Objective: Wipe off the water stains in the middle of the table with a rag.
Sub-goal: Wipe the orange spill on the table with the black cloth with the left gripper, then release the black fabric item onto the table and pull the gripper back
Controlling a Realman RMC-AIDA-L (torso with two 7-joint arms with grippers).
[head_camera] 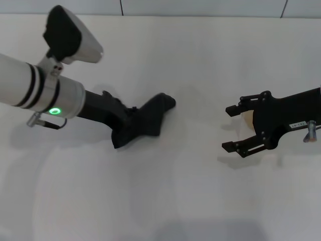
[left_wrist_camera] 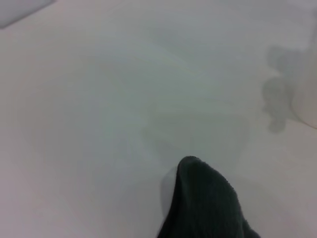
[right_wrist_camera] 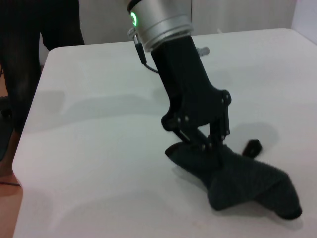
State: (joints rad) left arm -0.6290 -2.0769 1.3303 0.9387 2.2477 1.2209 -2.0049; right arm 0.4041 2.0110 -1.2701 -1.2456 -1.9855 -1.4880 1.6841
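The table (head_camera: 165, 201) is bare and broad on every side of the left gripper (head_camera: 131, 120), its far edge with dark seams well beyond. One rag (head_camera: 148, 120) is pinched between that gripper's closed fingers and held just above the surface, its free end trailing ahead of the tool toward the right gripper (head_camera: 231, 129). That second tool sits well apart with jaws spread wide, a pale cup (head_camera: 247, 117) between them, untouched as far as can be seen. No water stains are visible

Rag (head_camera: 145, 120) dark navy-black; table (head_camera: 165, 196) plain matte white.
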